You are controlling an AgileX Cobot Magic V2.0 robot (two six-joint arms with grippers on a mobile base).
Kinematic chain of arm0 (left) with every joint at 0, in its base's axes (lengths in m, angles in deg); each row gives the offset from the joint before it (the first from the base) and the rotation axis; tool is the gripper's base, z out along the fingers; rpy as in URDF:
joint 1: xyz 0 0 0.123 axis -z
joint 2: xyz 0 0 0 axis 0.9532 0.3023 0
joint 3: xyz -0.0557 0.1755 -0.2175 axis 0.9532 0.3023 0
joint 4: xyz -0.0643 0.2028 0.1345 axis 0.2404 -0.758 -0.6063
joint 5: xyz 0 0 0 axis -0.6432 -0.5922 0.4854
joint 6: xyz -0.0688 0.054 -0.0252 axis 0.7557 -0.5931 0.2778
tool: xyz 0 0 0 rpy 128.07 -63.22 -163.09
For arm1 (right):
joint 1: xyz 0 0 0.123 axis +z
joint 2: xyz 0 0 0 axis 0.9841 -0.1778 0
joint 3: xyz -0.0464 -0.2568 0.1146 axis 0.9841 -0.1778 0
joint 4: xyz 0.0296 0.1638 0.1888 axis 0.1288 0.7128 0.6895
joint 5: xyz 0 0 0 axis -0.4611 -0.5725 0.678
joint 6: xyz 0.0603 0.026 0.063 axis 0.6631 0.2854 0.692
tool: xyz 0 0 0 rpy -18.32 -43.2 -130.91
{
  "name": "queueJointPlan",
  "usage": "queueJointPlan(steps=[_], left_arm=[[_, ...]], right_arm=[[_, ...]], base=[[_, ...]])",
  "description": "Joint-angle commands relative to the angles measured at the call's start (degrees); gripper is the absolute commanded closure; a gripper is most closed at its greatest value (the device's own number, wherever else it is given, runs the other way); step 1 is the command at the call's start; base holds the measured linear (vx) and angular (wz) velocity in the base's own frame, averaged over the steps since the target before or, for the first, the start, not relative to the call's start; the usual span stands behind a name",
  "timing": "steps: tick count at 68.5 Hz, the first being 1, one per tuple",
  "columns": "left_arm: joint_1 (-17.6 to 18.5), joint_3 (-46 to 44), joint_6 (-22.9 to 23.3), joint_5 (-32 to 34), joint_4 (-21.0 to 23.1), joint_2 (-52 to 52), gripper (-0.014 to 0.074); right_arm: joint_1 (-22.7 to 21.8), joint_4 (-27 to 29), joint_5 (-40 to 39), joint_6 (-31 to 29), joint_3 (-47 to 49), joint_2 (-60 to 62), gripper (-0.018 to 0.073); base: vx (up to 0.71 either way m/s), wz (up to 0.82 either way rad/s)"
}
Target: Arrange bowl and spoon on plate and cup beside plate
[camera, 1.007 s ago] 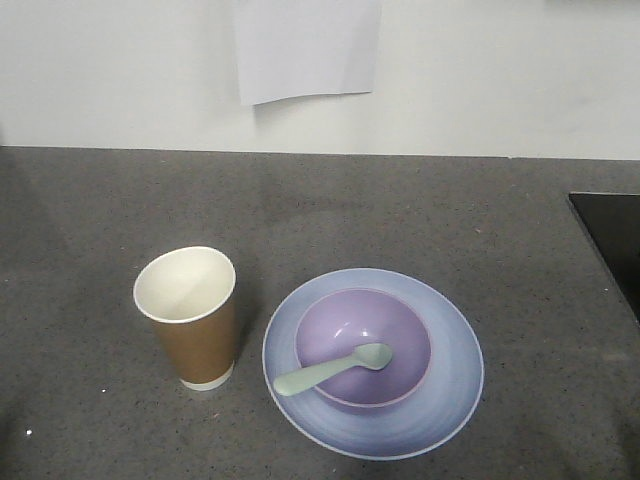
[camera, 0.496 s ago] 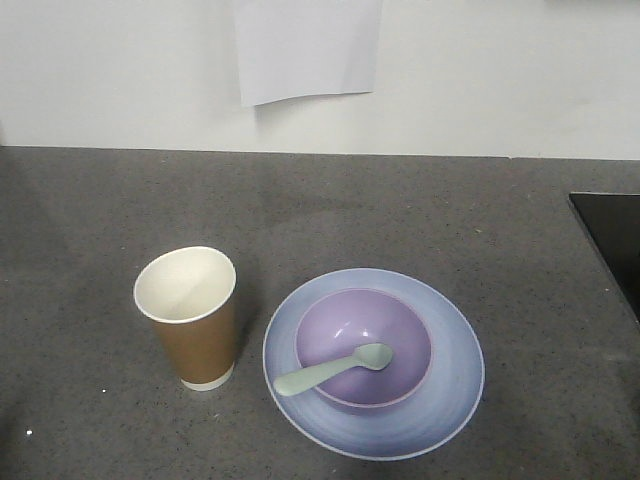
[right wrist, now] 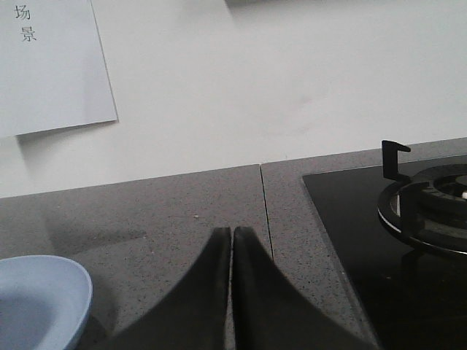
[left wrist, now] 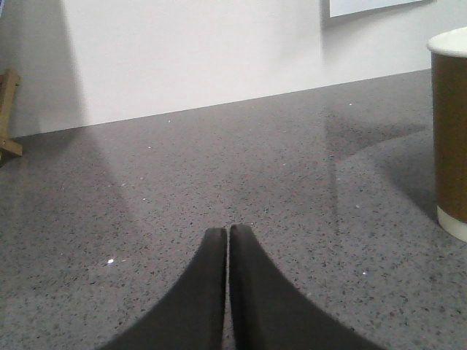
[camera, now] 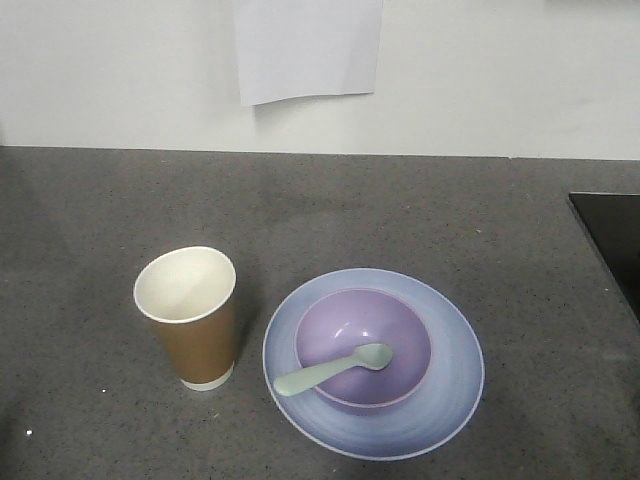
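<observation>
The periwinkle plate (camera: 450, 385) lies on the grey counter, front centre. In its middle sits the lavender bowl (camera: 400, 335), and the mint-green spoon (camera: 330, 370) rests in the bowl with its handle over the left rim. The brown paper cup (camera: 198, 320) stands upright just left of the plate. Neither arm shows in the front view. My left gripper (left wrist: 228, 230) is shut and empty, low over the counter, with the cup (left wrist: 451, 138) at its right. My right gripper (right wrist: 231, 231) is shut and empty, the plate rim (right wrist: 73, 292) to its lower left.
A black gas hob (right wrist: 394, 240) with a burner grate (right wrist: 430, 204) is set into the counter at the right, its corner showing as the black hob (camera: 612, 240). A white paper sheet (camera: 308, 45) hangs on the back wall. A wooden object (left wrist: 7, 117) stands at far left.
</observation>
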Motion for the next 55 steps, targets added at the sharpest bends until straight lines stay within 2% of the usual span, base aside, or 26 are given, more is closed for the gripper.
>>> queueJointPlan(steps=[1,55], left_arm=[[-0.1,-0.4,0.1,4.5,0.5,-0.8,0.0603],[-0.1,-0.4,0.1,4.5,0.5,-0.8,0.0603]], right_arm=[[-0.3,-1.0,-4.7,0.8,-0.1,0.6,0.0562],[-0.3,-1.0,-4.7,0.8,-0.1,0.6,0.0562]], base=[[0.0,0.0],[0.0,0.0]])
